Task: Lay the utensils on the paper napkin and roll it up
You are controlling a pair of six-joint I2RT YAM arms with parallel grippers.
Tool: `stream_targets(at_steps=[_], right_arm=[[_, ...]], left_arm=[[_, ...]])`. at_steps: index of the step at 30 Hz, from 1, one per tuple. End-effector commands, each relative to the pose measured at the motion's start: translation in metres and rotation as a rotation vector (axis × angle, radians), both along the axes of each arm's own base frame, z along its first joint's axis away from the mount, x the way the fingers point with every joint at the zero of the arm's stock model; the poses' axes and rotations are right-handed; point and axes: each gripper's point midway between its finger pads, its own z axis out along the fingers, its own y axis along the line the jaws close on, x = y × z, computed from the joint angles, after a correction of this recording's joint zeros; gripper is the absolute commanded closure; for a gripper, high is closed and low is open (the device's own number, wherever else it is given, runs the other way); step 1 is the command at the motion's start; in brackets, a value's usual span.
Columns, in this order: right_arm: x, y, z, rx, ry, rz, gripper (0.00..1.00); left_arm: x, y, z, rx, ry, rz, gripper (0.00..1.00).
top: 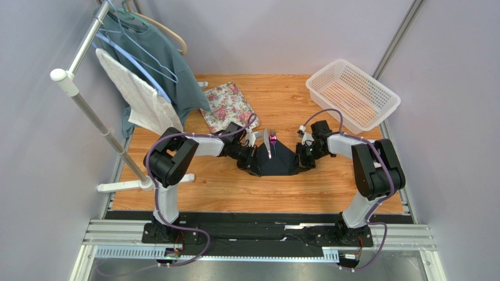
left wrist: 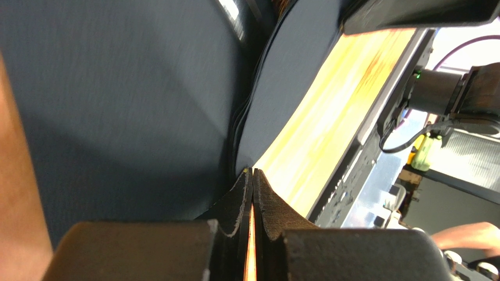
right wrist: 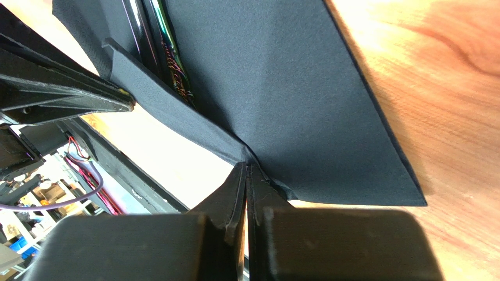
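Utensils first: left pincer (left wrist: 252,175) is clamped shut on the left edge of the black napkin (top: 277,161) mid-worktop (top: 235,187). Grey knife (top: 265,139) and purple fork (top: 272,143) lie along the napkin's middle. Right pincer (right wrist: 246,171) pinches its right edge.

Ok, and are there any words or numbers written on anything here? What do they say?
There are no words, numbers or signs to read in any view.
The black napkin is plain.
The floral cloth shows only flowers.
The white basket has no label that I can see.
The clutter past the table edge in the left wrist view is too blurred to read.
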Motion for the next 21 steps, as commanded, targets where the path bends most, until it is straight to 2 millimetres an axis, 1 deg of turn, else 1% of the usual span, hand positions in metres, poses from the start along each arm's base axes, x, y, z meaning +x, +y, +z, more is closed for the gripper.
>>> stream_targets(at_steps=[1,5,8,11,12,13,15,18,21], right_arm=[[-0.001,-0.024,-0.023,-0.126,-0.005,-0.02,0.98],[-0.002,-0.024,-0.025,-0.125,-0.001,-0.021,0.98],[-0.001,-0.023,-0.023,-0.117,-0.005,-0.025,0.98],[0.0,-0.021,-0.021,-0.109,-0.009,-0.025,0.98],[0.0,-0.021,-0.021,-0.109,-0.01,-0.025,0.98],[0.0,-0.02,-0.02,-0.106,-0.01,-0.024,0.98],[0.001,-0.019,-0.02,-0.103,-0.011,-0.025,0.98],[0.0,-0.018,-0.021,-0.103,-0.008,-0.025,0.98],[0.0,-0.018,-0.021,-0.101,-0.009,-0.025,0.98]], left_arm=[[-0.005,0.025,-0.011,0.088,-0.006,0.03,0.94],[-0.003,0.034,-0.015,0.105,0.001,0.044,0.94],[0.001,0.037,-0.013,0.084,0.008,0.063,0.94],[0.0,0.03,0.0,0.01,0.0,0.042,0.94],[-0.002,0.025,0.011,-0.033,-0.005,0.027,0.93],[-0.004,0.025,0.014,-0.051,0.001,0.029,0.93],[-0.002,0.019,0.027,-0.094,-0.035,0.019,0.92],[-0.002,0.012,0.036,-0.112,-0.046,0.015,0.92],[0.004,0.001,0.055,-0.151,-0.106,0.007,0.91]])
